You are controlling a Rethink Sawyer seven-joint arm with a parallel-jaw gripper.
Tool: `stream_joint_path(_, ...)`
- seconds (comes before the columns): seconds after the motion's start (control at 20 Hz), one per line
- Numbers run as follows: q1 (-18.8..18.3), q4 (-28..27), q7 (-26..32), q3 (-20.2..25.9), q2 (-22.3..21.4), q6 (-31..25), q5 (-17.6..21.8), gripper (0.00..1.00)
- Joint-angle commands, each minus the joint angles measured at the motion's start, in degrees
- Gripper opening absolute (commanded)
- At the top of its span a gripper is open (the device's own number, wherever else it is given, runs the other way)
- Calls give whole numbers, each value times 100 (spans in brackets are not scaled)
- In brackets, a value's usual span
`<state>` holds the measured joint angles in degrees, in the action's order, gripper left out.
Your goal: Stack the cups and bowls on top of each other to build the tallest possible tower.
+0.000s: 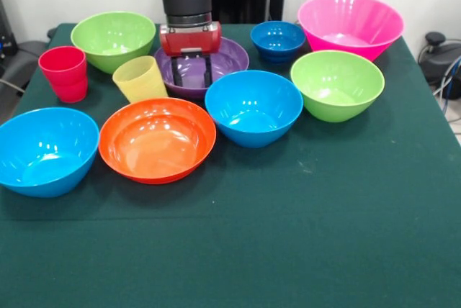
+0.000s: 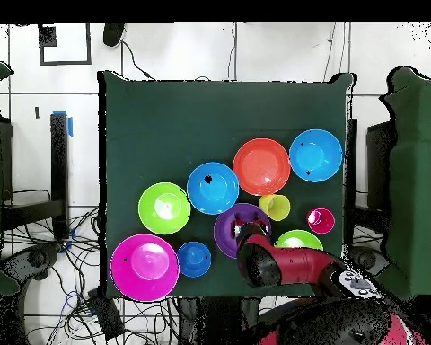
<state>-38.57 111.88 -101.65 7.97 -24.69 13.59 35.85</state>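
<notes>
My gripper (image 1: 191, 72) is open, its two dark fingers (image 1: 176, 72) pointing down into the purple bowl (image 1: 234, 55) at the far middle. All bowls stand singly on the table; no nested tower shows. The translucent yellow cup (image 1: 140, 79) stands just left of the purple bowl, the red cup (image 1: 65, 73) further left. Around them are a lime green bowl (image 1: 113, 38), a small dark blue bowl (image 1: 278, 39), a big pink bowl (image 1: 351, 24), a second lime green bowl (image 1: 337, 83), a light blue bowl (image 1: 253, 106), an orange bowl (image 1: 157, 139) and a second light blue bowl (image 1: 45, 150). In the overhead view the gripper (image 2: 248, 232) covers part of the purple bowl (image 2: 226, 223).
The green cloth table (image 1: 288, 236) has open room along its near half. The arm (image 2: 286, 268) reaches in from the base side in the overhead view. Cables and dark equipment lie off the table's edges.
</notes>
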Motion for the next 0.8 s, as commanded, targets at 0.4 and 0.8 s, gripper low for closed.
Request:
stream_joint_path(0.4,306,-713,-830,325,276,331,-242,100)
stream_joint_path(0.8,382,-736,-850,364,224,295,-340,100)
